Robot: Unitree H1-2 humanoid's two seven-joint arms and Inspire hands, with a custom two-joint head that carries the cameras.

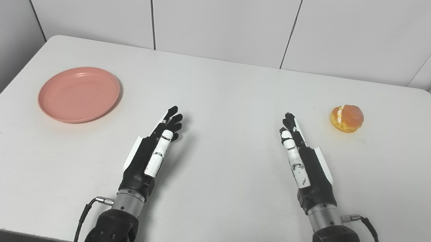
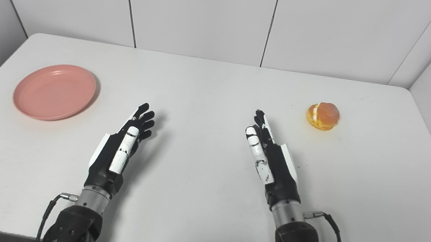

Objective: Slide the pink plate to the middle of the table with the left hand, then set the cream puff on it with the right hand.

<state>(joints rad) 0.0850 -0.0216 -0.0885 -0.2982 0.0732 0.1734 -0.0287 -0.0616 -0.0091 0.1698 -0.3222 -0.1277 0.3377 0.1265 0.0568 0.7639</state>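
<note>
Fingers of left hand [image 1: 152, 148] and right hand [image 1: 302, 157] extended, holding nothing; pink plate [image 1: 79, 94] far left; cream puff [image 1: 347, 118] far right.

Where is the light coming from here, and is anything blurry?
Left eye view: soft shadows fall to the right of the left hand and pink plate, suggesting light from the left. Right eye view: sharp throughout, cream puff crisp, no glare on the table.
</note>
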